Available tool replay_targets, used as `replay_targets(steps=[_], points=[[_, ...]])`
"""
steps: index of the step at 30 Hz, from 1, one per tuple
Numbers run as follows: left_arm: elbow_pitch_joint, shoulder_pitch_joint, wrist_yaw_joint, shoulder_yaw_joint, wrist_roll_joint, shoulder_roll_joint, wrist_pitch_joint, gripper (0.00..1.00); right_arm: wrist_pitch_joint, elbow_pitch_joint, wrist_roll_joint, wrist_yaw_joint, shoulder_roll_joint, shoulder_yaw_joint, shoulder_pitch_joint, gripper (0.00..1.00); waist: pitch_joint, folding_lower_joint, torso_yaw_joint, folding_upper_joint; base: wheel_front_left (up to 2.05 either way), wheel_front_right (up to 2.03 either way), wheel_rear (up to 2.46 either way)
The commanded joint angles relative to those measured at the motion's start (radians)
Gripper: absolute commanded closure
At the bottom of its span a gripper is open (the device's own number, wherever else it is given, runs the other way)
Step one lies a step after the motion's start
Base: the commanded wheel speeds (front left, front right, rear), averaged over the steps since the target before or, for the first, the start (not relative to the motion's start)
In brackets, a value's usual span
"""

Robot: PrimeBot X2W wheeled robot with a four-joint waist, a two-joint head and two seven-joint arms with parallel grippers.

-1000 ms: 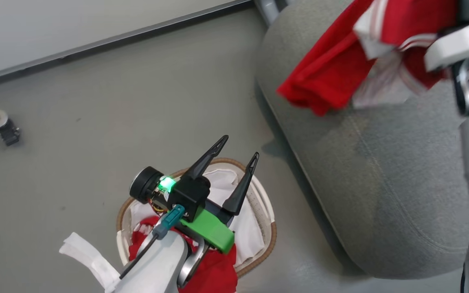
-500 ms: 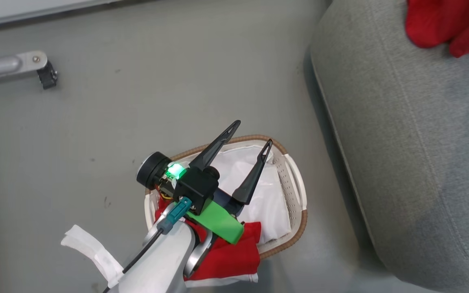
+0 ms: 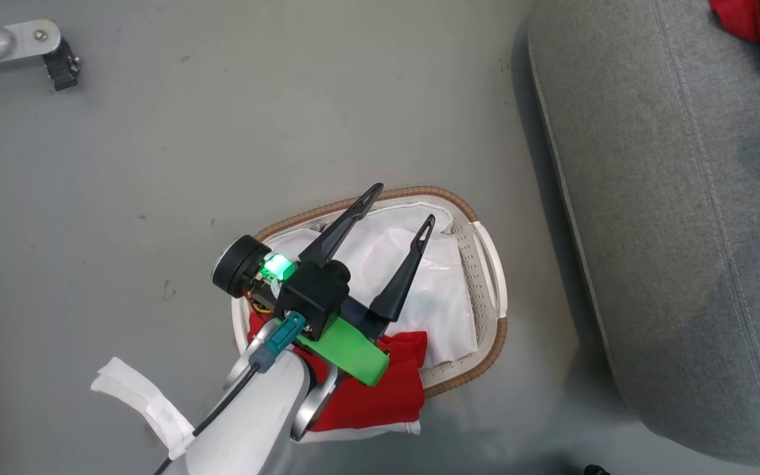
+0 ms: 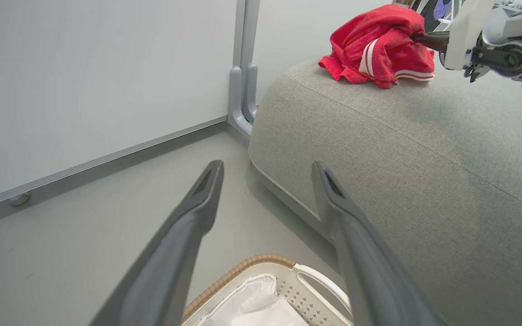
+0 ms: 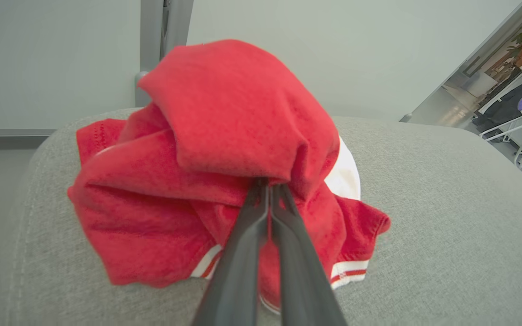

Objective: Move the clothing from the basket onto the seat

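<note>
My left gripper [image 3: 400,206] hovers open over the white basket [image 3: 489,343] on the floor, with nothing between its fingers. A red garment [image 3: 386,389] lies bunched at the basket's near end, partly under my left wrist, and spills over the rim. The white liner [image 3: 433,277] shows bare beside it. On the grey seat [image 3: 670,231] another red garment [image 5: 224,136] with white stripe trim rests in a heap. My right gripper [image 5: 268,185] is shut on its fabric. The left wrist view shows that garment [image 4: 379,50] and the right gripper [image 4: 426,40] on the seat [image 4: 401,158].
A metal leg with a black foot [image 3: 53,56] lies on the floor at the far left. A white wall panel [image 4: 84,90] and a grey post [image 4: 243,68] stand behind the seat. Bare grey floor [image 3: 221,145] surrounds the basket.
The head camera has swung, so the basket shows higher and fuller and the seat's garment now sits at the top right corner. My left gripper stays open over the basket.
</note>
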Motion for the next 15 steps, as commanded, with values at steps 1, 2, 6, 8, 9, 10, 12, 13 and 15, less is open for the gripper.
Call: replay_targets(steps=[1, 2, 6, 8, 9, 10, 12, 13, 15], points=[[0.005, -0.015, -0.003, -0.001, 0.011, 0.006, -0.001, 0.0, -0.005, -0.005, 0.0, -0.001, -0.006, -0.001, 0.016, 1.0, -0.002, -0.0001, -0.008, 0.0096, 0.0, 0.0, 0.0], [0.007, -0.017, -0.003, 0.0, 0.011, 0.007, -0.001, 0.0, -0.005, -0.011, 0.002, -0.001, 0.001, 0.004, 0.022, 1.0, -0.004, -0.0001, -0.011, 0.0096, 0.0, 0.0, 0.0], [0.014, -0.016, -0.003, 0.002, 0.009, 0.005, -0.001, 0.0, -0.005, -0.038, 0.015, -0.001, 0.01, 0.026, 0.039, 1.0, -0.014, -0.0001, -0.019, 0.0096, 0.0, 0.0, 0.0], [0.017, -0.013, -0.003, 0.002, 0.007, 0.002, -0.001, 0.0, -0.005, -0.05, 0.024, -0.001, 0.017, 0.04, 0.052, 1.0, -0.022, -0.0001, -0.021, 0.0096, 0.0, 0.0, 0.0], [0.019, -0.011, -0.003, 0.002, 0.005, 0.001, -0.001, 0.0, -0.005, -0.056, 0.026, -0.001, 0.018, 0.046, 0.059, 1.0, -0.026, -0.0001, -0.022, 0.0096, 0.0, 0.0, 0.0], [0.021, -0.008, -0.003, 0.003, 0.002, 0.001, -0.001, 0.0, -0.005, -0.065, 0.033, -0.001, 0.02, 0.055, 0.066, 1.0, -0.031, -0.0001, -0.023, 0.0096, 0.0, 0.0, 0.0], [0.025, 0.0, -0.003, 0.004, -0.002, 0.0, -0.001, 0.0, -0.006, -0.09, 0.041, -0.001, 0.02, 0.071, 0.08, 0.69, -0.043, -0.0001, -0.024, 0.0096, 0.0, 0.0, 0.0], [0.027, 0.004, -0.003, 0.006, -0.003, -0.001, -0.001, 0.0, -0.006, -0.096, 0.043, -0.001, 0.021, 0.076, 0.089, 0.58, -0.051, -0.0001, -0.024, 0.0096, 0.0, 0.0, 0.0], [0.031, 0.016, -0.003, 0.01, -0.007, -0.003, -0.001, 0.0, -0.006, -0.107, 0.05, -0.001, 0.023, 0.088, 0.108, 0.0, -0.069, -0.0001, -0.023, 0.0096, 0.0, 0.0, 0.0]])
